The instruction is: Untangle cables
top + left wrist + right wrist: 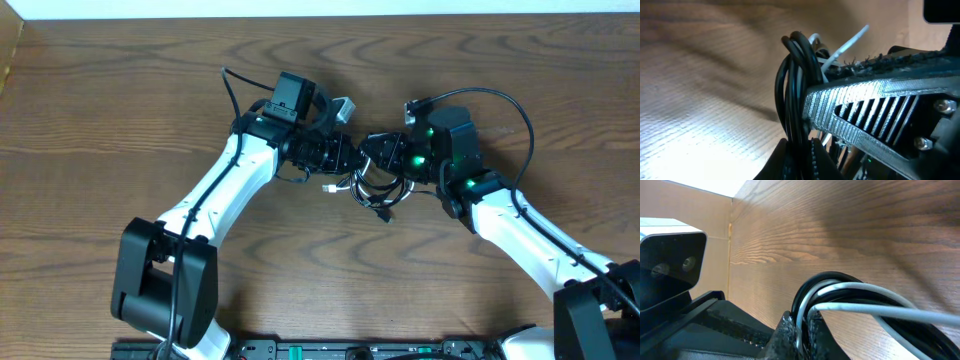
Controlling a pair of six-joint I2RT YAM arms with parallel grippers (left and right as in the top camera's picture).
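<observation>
Left wrist view: the left gripper [800, 155] is shown with its jaws clamped on the cables [791, 87]; several loops of black cord are seen rising upright from between the dark fingertips; a white cord [844, 46] is seen behind the loops, slanting up and to the right; a ribbed grey part [875, 112] is placed just beside the loops, on their right, and whether it touches them cannot be told.

Right wrist view: the right gripper [799, 332] is likewise shown with its jaws closed on the same bundle; black and white cords are arched together out of the fingertips and are carried off toward the right edge of the frame, the white one uppermost; a dark camera housing [671, 255] is seen at the left.

Overhead view: the two grippers are brought tip to tip near the middle of the wooden table [120, 90], the left arm entering from the lower left and the right arm from the lower right; the tangle is gathered between and just below the tips; a white plug end [328, 187] is seen projecting toward the left arm; thin black loops are spread toward the near edge; whether the tangle rests on the wood or is raised off it cannot be told.
</observation>
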